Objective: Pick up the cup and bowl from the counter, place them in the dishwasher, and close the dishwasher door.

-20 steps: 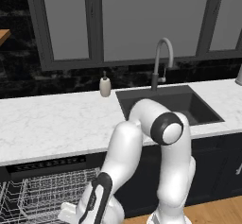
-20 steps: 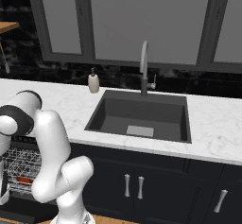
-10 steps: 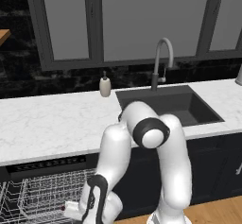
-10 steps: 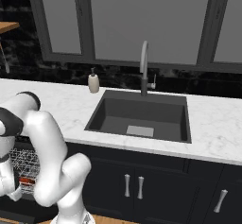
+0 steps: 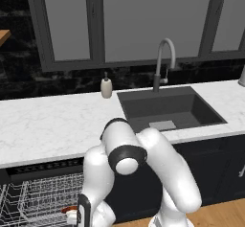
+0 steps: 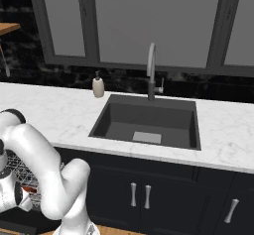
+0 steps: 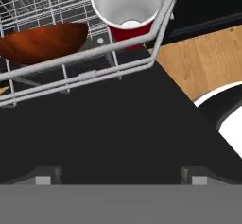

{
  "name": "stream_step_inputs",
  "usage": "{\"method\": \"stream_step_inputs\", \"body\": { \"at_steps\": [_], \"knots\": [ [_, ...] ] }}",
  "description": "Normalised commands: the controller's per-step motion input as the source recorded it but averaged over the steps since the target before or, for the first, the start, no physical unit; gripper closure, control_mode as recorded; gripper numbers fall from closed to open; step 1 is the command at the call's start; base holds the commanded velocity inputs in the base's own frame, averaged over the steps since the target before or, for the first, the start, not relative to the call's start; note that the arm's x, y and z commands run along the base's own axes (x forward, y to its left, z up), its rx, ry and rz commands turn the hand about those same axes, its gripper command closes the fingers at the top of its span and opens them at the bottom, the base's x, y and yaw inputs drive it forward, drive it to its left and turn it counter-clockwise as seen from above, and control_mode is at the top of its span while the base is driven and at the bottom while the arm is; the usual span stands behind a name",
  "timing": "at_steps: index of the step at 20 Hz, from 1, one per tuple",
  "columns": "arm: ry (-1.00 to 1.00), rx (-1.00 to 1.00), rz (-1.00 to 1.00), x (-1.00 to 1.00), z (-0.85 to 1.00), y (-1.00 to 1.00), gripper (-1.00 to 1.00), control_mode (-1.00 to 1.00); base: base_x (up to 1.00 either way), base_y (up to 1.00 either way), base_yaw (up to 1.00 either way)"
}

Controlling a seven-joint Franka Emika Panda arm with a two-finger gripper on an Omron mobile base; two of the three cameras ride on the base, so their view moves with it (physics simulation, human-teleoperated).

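Cup (image 7: 128, 5) and bowl (image 7: 43, 42) racked in dishwasher (image 7: 85, 74); gripper (image 7: 118, 178) fingers spread, empty; door (image 7: 108, 124) unclosed.

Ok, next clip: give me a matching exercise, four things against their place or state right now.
Things:
1. cup
2. bowl
3. dishwasher door
4. soap dispenser

Places or states:
A. lying open, flat and dark, below the hand
B. on the counter beside the sink
C. upright in the rack corner, red with white inside
D. reddish-brown, in the rack next to the cup

Pairs: 1-C, 2-D, 3-A, 4-B
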Motion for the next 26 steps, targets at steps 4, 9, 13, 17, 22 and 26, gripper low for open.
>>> {"method": "stream_step_inputs", "body": {
  "at_steps": [4,9,13,17,22,26],
  "knots": [
    [-0.03,-0.16,0.00,0.66,0.00,0.35,-1.00,-1.00,0.00,0.00,0.00],
    [-0.02,-0.11,0.00,0.99,0.00,0.12,-1.00,-1.00,0.00,0.00,0.00],
    [-0.01,-0.09,0.00,1.00,0.00,0.15,-1.00,-1.00,0.00,0.00,0.00],
    [0.01,-0.08,0.00,0.14,0.00,0.54,-1.00,-1.00,0.00,0.00,0.00],
    [0.01,0.08,0.00,-0.51,0.31,0.07,-1.00,-1.00,0.00,0.00,0.00],
    [0.07,0.23,0.06,-0.37,0.62,0.00,-1.00,-1.00,0.00,0.00,0.00]
  ]
}}
